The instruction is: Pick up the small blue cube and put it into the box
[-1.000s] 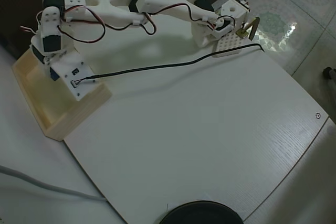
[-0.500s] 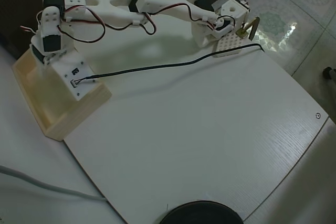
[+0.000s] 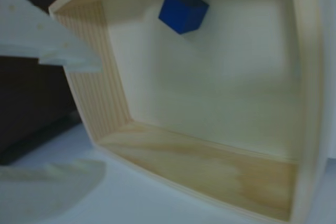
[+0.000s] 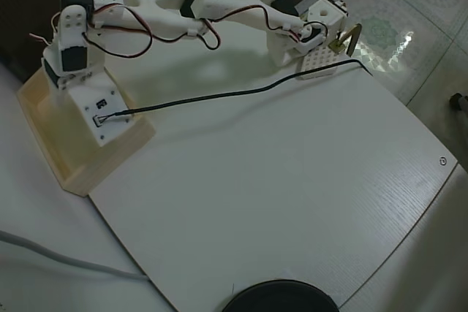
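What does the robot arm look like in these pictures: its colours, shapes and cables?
The arm is white plastic with blocky, perforated segments and black motor parts at the joints. Thin red and black wires loop along it, and a black cable runs across the table to a small white board near the wrist. The claw has pale white fingers with stepped edges.

Soft wrist-view blur; overhead w/ floor tile (image 4: 398,34) glare, dim corners.
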You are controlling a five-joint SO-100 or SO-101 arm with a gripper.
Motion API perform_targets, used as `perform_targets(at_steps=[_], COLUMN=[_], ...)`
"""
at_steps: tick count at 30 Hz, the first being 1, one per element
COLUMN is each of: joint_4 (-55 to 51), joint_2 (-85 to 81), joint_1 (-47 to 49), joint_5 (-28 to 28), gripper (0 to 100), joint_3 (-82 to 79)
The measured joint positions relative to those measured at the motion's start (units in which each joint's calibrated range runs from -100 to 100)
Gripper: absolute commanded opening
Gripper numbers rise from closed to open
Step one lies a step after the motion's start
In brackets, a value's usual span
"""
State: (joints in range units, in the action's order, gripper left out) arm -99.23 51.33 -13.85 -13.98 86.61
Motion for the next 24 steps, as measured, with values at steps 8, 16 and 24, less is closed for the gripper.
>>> perform_targets(at_steps=[8, 16, 24], joint_4=[-0.1, -0.1, -0.1], joint_2=[-9.6, -27.8, -43.1], joint_1=[1.2, 2.1, 2.3], joint_5=[1.2, 1.2, 1.5], gripper=[20, 20, 20], joint_3=[-7.2, -23.3, -38.6])
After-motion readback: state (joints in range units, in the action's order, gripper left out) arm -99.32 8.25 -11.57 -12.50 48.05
